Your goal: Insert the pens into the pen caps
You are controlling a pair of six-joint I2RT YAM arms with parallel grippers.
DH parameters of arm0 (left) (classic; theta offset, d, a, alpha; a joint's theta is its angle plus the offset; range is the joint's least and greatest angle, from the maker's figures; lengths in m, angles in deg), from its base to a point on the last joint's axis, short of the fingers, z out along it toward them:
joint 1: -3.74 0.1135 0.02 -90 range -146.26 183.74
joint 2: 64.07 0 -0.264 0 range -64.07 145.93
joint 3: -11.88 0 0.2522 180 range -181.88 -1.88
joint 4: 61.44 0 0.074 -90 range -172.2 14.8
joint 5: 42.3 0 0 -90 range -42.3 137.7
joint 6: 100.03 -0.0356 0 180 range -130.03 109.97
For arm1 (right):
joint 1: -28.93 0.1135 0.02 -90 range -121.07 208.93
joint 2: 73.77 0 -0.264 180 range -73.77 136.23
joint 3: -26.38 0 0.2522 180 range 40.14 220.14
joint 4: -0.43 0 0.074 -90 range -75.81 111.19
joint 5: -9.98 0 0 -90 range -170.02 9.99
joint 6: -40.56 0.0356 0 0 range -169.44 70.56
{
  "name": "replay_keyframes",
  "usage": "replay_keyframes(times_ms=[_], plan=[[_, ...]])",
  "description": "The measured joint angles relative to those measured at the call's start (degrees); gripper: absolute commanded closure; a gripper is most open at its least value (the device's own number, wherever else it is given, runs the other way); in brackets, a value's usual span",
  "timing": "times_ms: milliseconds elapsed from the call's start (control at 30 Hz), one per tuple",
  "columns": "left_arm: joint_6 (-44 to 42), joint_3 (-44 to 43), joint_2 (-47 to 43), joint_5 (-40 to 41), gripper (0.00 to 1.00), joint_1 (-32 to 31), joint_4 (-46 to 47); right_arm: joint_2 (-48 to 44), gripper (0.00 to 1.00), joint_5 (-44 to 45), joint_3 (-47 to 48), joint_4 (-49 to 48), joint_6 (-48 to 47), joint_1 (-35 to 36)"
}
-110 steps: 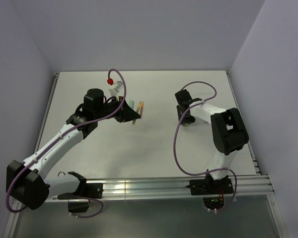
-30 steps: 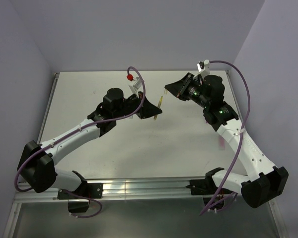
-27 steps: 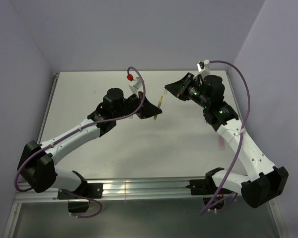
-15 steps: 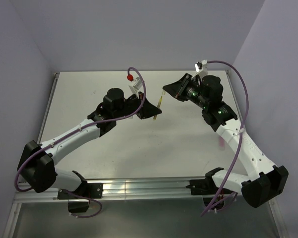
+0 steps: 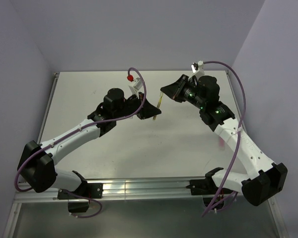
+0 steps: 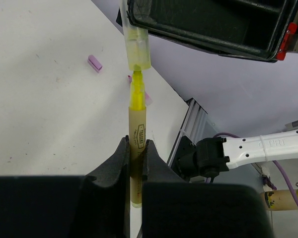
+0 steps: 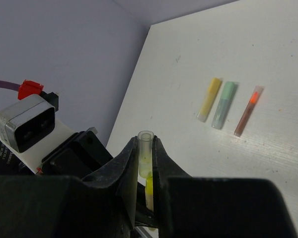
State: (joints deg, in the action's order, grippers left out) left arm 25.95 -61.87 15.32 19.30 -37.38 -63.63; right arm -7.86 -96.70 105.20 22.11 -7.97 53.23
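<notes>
My left gripper (image 6: pixel 135 157) is clamped on the yellow pen (image 6: pixel 137 111), its tip pointing to 12 o'clock, right at the mouth of the cap (image 6: pixel 137 49) pinched in my right gripper (image 7: pixel 145 151). 3 loose pens (image 7: pixel 224 104) lie on the table (image 7: pixel 268 59) at 2 o'clock in the right wrist view.

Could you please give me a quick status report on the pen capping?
Left hand shut on yellow pen. Right hand shut on yellow cap. Pen tip at cap mouth, not seated. Nothing between them.
</notes>
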Motion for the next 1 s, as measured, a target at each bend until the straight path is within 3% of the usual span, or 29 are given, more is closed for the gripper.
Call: replay_keyframes(times_ms=[433,1000], plan=[[-0.31,0.00,-0.11,0.81,1.00,0.59,0.11,0.04,1.00,3.02,-0.70,0.70,-1.36,2.73],[0.81,2.80,-5.86,-0.37,1.00,2.47,-0.31,-3.67,1.00,15.47,-4.85,-5.09,-1.27,12.70]])
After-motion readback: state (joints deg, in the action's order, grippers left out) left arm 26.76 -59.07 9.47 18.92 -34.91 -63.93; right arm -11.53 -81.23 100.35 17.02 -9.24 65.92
